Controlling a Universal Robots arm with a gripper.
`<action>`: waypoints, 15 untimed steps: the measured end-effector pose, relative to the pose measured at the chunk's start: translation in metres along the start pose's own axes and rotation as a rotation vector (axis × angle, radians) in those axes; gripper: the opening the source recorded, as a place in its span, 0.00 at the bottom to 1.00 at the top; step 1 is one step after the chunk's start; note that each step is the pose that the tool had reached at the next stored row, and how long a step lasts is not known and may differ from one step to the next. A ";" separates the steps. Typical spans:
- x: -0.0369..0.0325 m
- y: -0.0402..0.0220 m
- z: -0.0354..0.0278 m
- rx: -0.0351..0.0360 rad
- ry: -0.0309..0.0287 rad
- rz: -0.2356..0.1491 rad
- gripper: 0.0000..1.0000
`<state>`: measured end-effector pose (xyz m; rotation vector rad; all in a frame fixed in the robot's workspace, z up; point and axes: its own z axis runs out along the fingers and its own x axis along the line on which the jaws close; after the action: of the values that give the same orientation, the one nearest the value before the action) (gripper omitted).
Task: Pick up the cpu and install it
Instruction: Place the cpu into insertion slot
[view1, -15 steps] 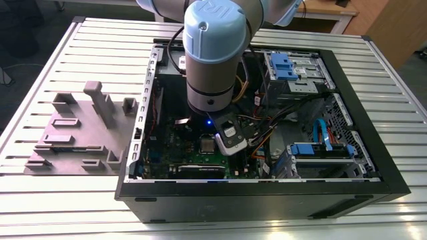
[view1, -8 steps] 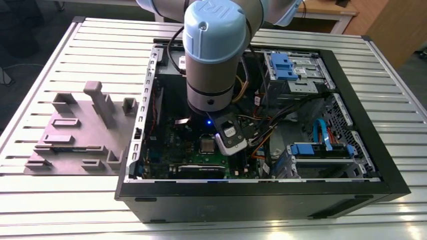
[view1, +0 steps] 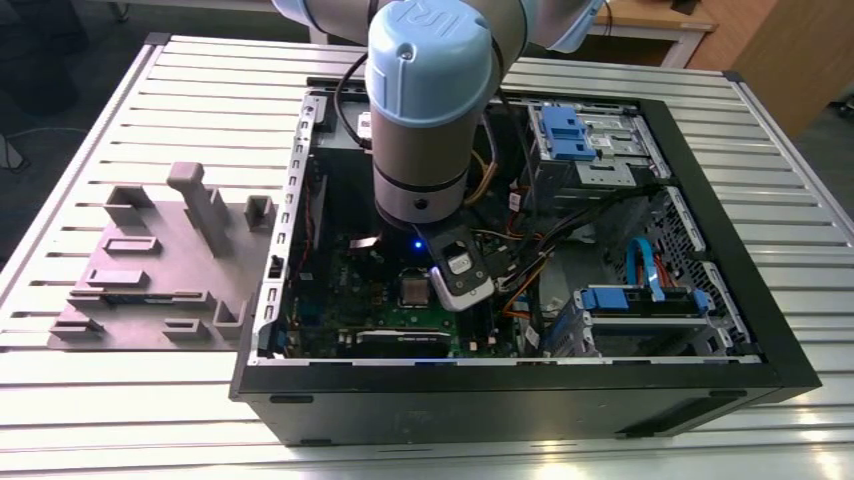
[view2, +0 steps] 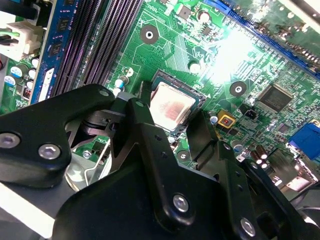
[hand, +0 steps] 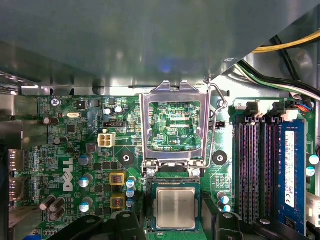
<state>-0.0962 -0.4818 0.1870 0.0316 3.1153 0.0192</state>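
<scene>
Gripper (view2: 171, 111) pts straight down into pc case (view1: 534, 405), jaws apart astride cpu (hand: 174, 207).

Slatted metal table (view1: 200, 100); open computer case (view1: 534, 400) on it; grey fixture (view1: 147, 285) beside.

Robotics lab: slatted metal bench (view1: 160, 90), robot arm (view1: 424, 120), open computer case (view1: 534, 400)

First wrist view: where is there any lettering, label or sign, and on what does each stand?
Large white brand logo: printed on the green motherboard, among the capacitors; not quoted here.
Small white lettering: on the board seen through the raised socket frame; too small to read with confidence.
White sticker with print: on the blue memory module; too small to read.
cpu: no legible marking on its metal top.
</scene>
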 end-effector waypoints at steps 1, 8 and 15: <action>0.0000 0.0000 0.0000 0.0000 0.0000 0.000 0.54; 0.0000 0.0000 0.0001 -0.0003 -0.0001 0.000 0.59; 0.0001 0.0000 0.0000 0.0000 -0.0001 0.000 0.59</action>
<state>-0.0964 -0.4818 0.1870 0.0316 3.1153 0.0192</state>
